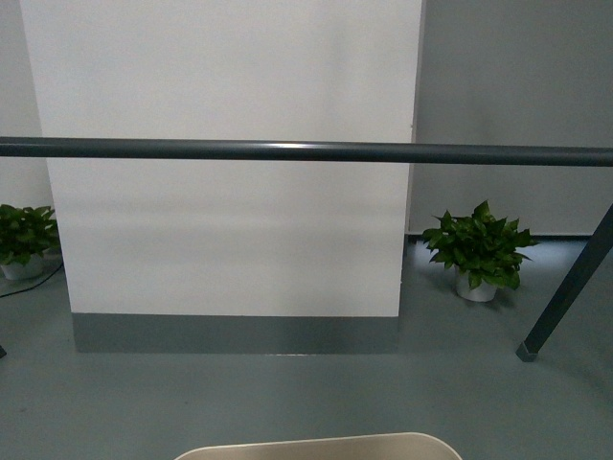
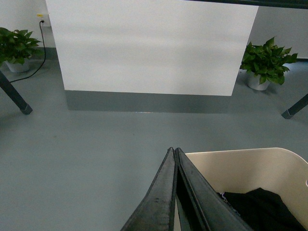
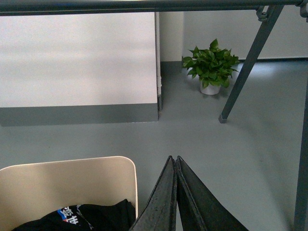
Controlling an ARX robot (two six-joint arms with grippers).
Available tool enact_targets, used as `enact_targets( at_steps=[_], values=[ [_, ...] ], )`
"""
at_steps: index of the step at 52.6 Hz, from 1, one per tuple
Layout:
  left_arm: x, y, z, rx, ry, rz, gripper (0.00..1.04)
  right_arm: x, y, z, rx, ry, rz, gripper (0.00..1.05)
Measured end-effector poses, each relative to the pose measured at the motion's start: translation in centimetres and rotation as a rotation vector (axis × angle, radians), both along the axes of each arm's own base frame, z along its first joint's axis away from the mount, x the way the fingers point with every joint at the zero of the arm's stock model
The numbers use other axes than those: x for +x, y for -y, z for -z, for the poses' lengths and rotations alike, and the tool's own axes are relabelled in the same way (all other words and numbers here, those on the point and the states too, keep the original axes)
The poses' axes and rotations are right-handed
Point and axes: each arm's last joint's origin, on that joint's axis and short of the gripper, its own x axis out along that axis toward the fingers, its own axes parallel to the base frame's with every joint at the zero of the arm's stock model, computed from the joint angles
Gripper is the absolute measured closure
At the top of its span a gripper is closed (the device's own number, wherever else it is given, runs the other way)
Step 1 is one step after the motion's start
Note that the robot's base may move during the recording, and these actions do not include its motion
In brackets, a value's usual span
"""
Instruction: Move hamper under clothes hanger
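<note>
The beige hamper (image 1: 321,448) shows only its far rim at the bottom of the front view. It also shows in the left wrist view (image 2: 240,168) and the right wrist view (image 3: 72,183), with dark clothes (image 2: 262,209) inside. The clothes hanger's dark grey bar (image 1: 306,150) runs across the front view, with a slanted leg (image 1: 565,292) at the right. My left gripper (image 2: 173,150) is shut and empty, just outside the hamper's left corner. My right gripper (image 3: 173,158) is shut and empty, just outside its right corner.
A white panel with a grey base (image 1: 235,192) stands ahead beyond the bar. Potted plants stand on the floor at the right (image 1: 479,251) and left (image 1: 24,240). A rack leg foot (image 2: 21,103) and a black cable (image 2: 41,53) are at the left. The floor is grey.
</note>
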Motion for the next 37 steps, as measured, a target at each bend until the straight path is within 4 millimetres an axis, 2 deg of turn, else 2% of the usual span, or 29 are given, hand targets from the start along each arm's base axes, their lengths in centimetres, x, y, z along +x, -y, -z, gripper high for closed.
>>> enact_targets(
  at_steps=[12,37],
  values=[
    [-1.1,0.0,0.3,0.0,-0.006,0.0,1.01,-0.9,0.0,0.5,0.0,-0.037,-0.003,1.03],
    [-1.2,0.0,0.3,0.0,-0.006,0.0,1.01,-1.2,0.0,0.3,0.0,-0.006,-0.003,1.03]
  ],
)
